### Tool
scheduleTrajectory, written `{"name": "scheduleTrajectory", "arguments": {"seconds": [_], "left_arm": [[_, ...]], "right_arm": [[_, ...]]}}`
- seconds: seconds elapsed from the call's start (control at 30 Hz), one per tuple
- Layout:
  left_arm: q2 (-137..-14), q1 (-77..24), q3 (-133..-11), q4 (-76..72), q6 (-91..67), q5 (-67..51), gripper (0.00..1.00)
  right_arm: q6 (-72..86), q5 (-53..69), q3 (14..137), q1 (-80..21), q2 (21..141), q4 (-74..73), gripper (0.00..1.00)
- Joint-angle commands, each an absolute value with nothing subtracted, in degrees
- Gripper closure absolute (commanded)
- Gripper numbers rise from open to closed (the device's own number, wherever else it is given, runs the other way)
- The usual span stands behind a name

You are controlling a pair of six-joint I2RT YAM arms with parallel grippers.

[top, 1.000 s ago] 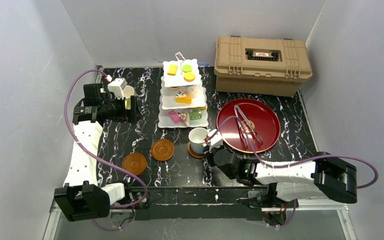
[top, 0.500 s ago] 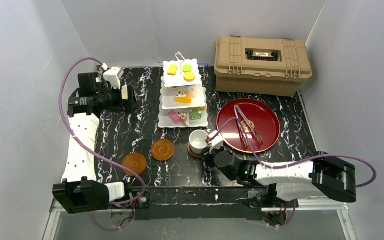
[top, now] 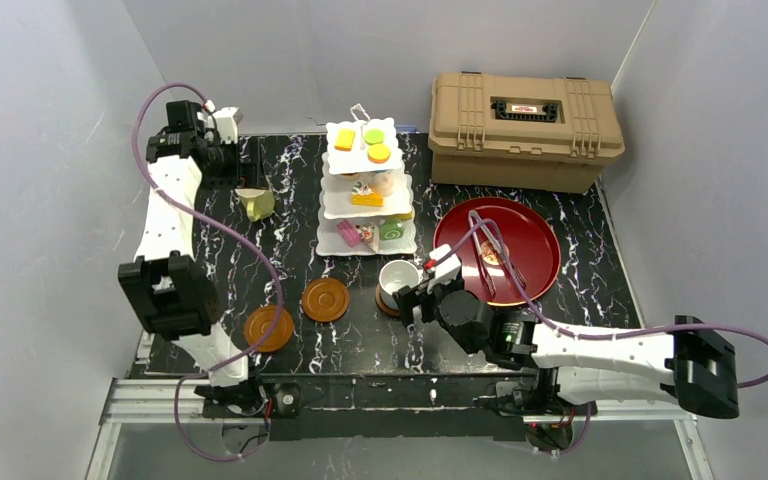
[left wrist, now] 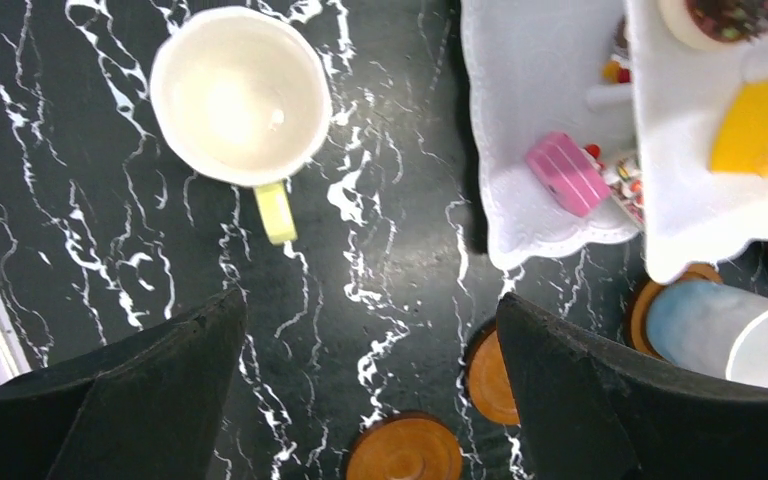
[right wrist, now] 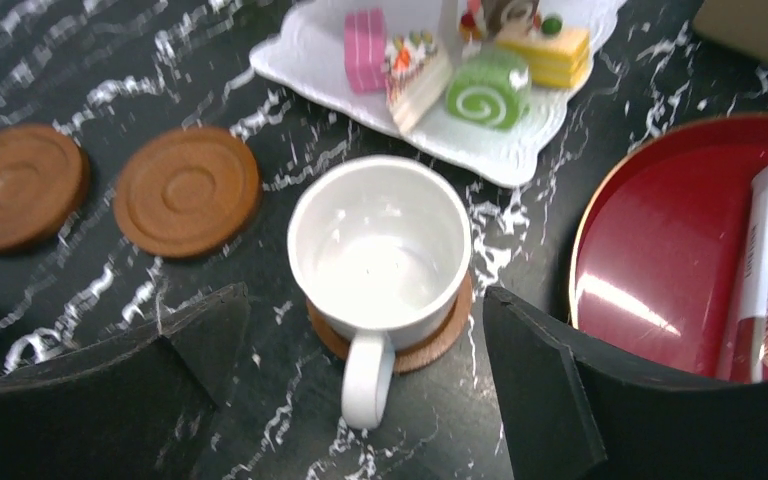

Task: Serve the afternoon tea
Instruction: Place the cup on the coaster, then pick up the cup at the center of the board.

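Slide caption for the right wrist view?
Open jaws flank white mug on its coaster; two bare coasters and cake stand beyond.

Left gripper: has moved off the pale yellow-green mug and drawn back toward the far left corner of the counter.
Pale yellow-green mug: now uncovered, standing free.
Right gripper: jaws, previously closed at the handle of the white mug, now spread wide, clear of it.
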State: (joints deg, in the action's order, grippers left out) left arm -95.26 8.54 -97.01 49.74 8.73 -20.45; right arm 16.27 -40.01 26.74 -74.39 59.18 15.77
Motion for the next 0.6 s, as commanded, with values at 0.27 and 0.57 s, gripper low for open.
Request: {"name": "scheduleTrajectory", "arguments": {"seconds": [0.27, 0.57], "left_arm": [[-108.3, 12.9, -108.8, 53.2, 12.1, -12.8, 0.18], [-115.4, 12.9, -112.0, 52.3, 11.9, -12.1, 0.26]], "right_arm": [[14.4, -40.4, 44.3, -74.7, 61.6, 7.6, 0.05], [14.5, -39.7, 46.3, -74.7, 62.9, 9.4, 0.11]]}}
